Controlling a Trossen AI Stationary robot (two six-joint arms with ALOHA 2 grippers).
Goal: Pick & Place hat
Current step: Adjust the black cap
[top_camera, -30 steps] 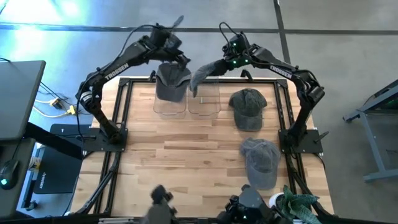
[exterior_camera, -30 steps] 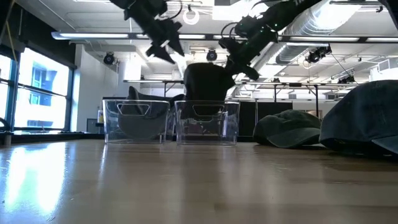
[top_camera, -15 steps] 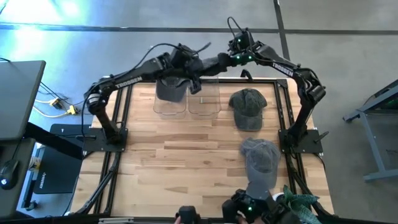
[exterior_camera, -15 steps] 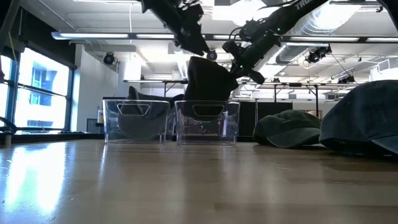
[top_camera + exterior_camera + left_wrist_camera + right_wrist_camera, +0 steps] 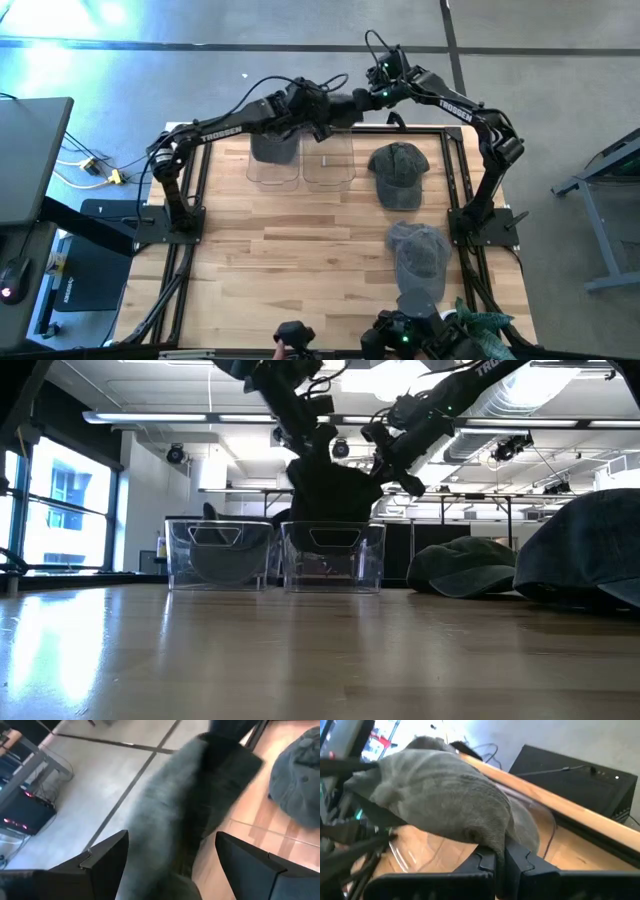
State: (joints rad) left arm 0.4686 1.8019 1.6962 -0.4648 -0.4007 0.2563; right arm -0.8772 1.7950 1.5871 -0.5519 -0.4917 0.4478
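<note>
A grey hat [image 5: 435, 795] hangs in the air over the right one of two clear bins [image 5: 333, 557] at the table's far edge. My right gripper [image 5: 501, 852] is shut on it. It comes in from the table's right [image 5: 352, 100]. My left gripper [image 5: 171, 836] reaches in from the left [image 5: 322, 107]. It is open, with one finger on either side of the hat [image 5: 190, 805]. In the low view the hat [image 5: 335, 495] is a dark lump just above the bin's rim. My right gripper pinches a fold at the hat's edge [image 5: 492, 840] between its two shut fingers, slanting down from the table's right. The hat bulges out ahead of the fingers and hangs clear of the bin. My left gripper's fingers flank the hat; whether they touch it I cannot tell.
The left clear bin [image 5: 274, 158] holds another grey hat. Two more hats lie on the wooden table, one at the far right [image 5: 400, 175] and one nearer the front [image 5: 418, 255]. A black frame [image 5: 200, 180] borders the table.
My left gripper has swung toward the table's right and a little down, rolling as it went. Its open fingers now stand around the hat. My right gripper has kept its hold, and the hat stays above the bin.
</note>
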